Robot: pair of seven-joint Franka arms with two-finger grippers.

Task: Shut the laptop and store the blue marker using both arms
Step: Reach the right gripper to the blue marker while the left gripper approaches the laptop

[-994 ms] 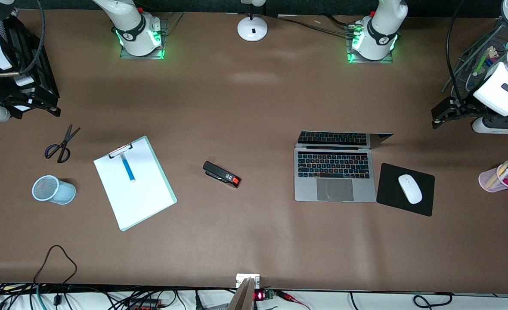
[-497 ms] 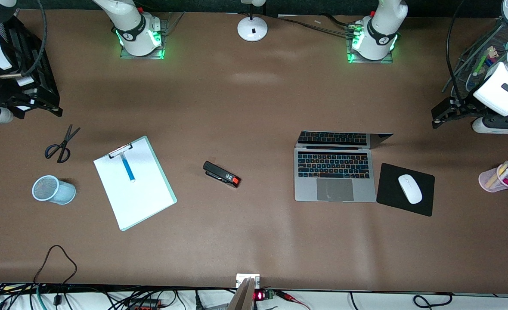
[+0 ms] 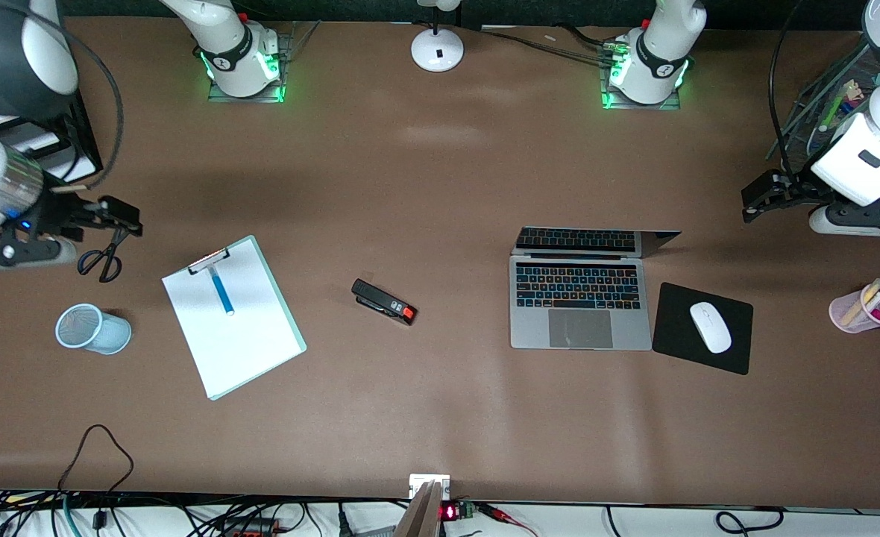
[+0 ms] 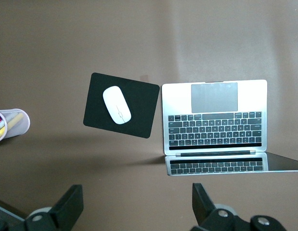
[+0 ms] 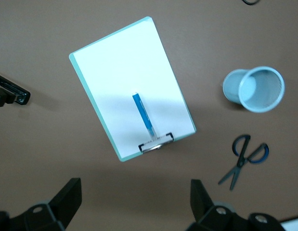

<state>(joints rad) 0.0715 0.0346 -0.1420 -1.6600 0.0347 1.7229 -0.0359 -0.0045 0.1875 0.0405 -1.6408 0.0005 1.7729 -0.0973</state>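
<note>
The laptop sits open beside the mouse pad; the blue marker lies on the clipboard (near the mesh cup). A sloppy pinch could roll the marker away — a hard push could slam the lid. The left gripper hangs above the table past the laptop, fingers apart; the right gripper hangs over the scissors, fingers apart.

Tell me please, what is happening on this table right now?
Nothing is held yet. The laptop stands open beside a mouse pad. The blue marker lies on a clipboard. The right gripper hangs open over the scissors. The left gripper hangs open toward the left arm's end of the table.
</note>
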